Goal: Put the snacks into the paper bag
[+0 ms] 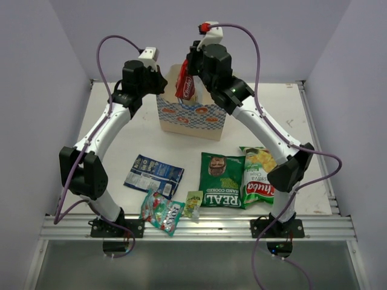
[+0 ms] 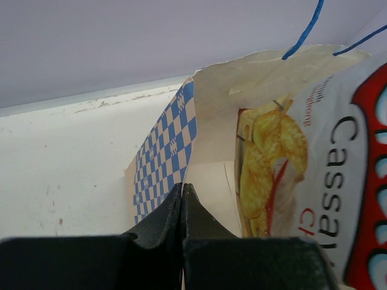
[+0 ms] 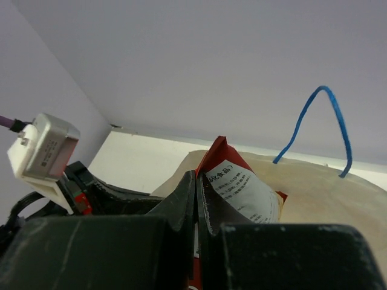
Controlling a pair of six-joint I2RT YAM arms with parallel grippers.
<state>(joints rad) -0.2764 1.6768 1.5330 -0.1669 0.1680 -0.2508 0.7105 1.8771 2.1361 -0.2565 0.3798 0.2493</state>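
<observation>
The paper bag (image 1: 190,118) stands upright at the back middle of the table. My left gripper (image 1: 161,86) is shut on the bag's left edge; in the left wrist view (image 2: 182,188) the checkered outside (image 2: 163,157) lies left of the jaws and the inside lies right. My right gripper (image 1: 195,74) is shut on the red-yellow chip packet (image 1: 186,87) and holds it upright in the bag's open mouth. The packet (image 3: 242,187) and the bag's rim (image 3: 314,193) show in the right wrist view, where the gripper (image 3: 198,178) pinches the packet's top. The packet also fills the right of the left wrist view (image 2: 326,175).
Near the front lie the dark blue packet (image 1: 153,174), the colourful candy packet (image 1: 161,212), the tiny yellow-green sachet (image 1: 193,204), the dark green "REAL" bag (image 1: 222,180) and the green-white bag (image 1: 260,176). A blue string handle (image 3: 320,121) rises from the bag. Walls close the back and sides.
</observation>
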